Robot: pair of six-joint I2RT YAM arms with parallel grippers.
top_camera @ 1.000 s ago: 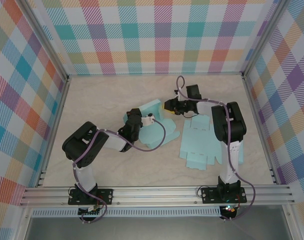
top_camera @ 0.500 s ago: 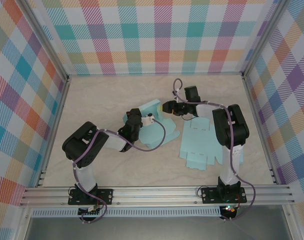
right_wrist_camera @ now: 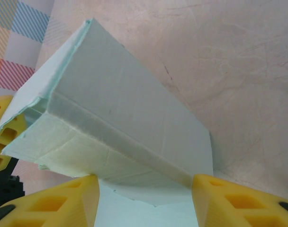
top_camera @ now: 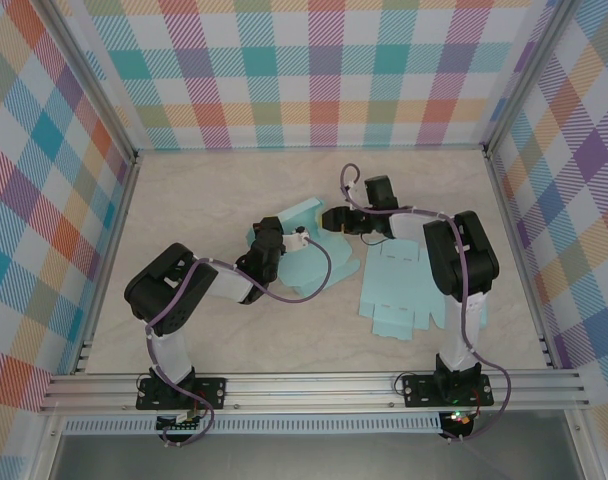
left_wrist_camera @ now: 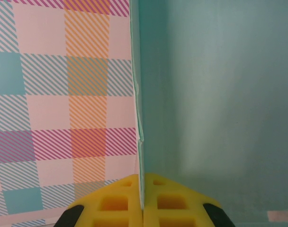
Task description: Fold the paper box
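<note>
As the left gripper [left_wrist_camera: 142, 204] is pinched tight on a thin upright panel of the paper box [left_wrist_camera: 215, 94], that side is anchored. The panel's edge runs straight out ahead from between its fingers, and the teal face fills the space to the right of that edge.

The right gripper [right_wrist_camera: 145, 179] is part open with nothing held. The box's folded-up wall sits just ahead of it, inside the gap between the fingers. The wall's long ridge is slanted, starting close to the right finger and running away ahead and to the left. Touching or just short of the pads, can't tell.

Top view: the left gripper points to the back and the right one points left at the box, with the raised wall between them. The rest of the sheet lies flat on the table [top_camera: 204, 190], back on the base side of the right gripper. A second flat blank [top_camera: 399, 285] lies under the right forearm, just beside the box and not in play.

Judgement: the right arm is the free one and nearest the wall, so the next fold is its job. What matters is the ridge's slant against the jaw line. A closing grip should square up to the ridge, or the wall may buckle off its crease.
</note>
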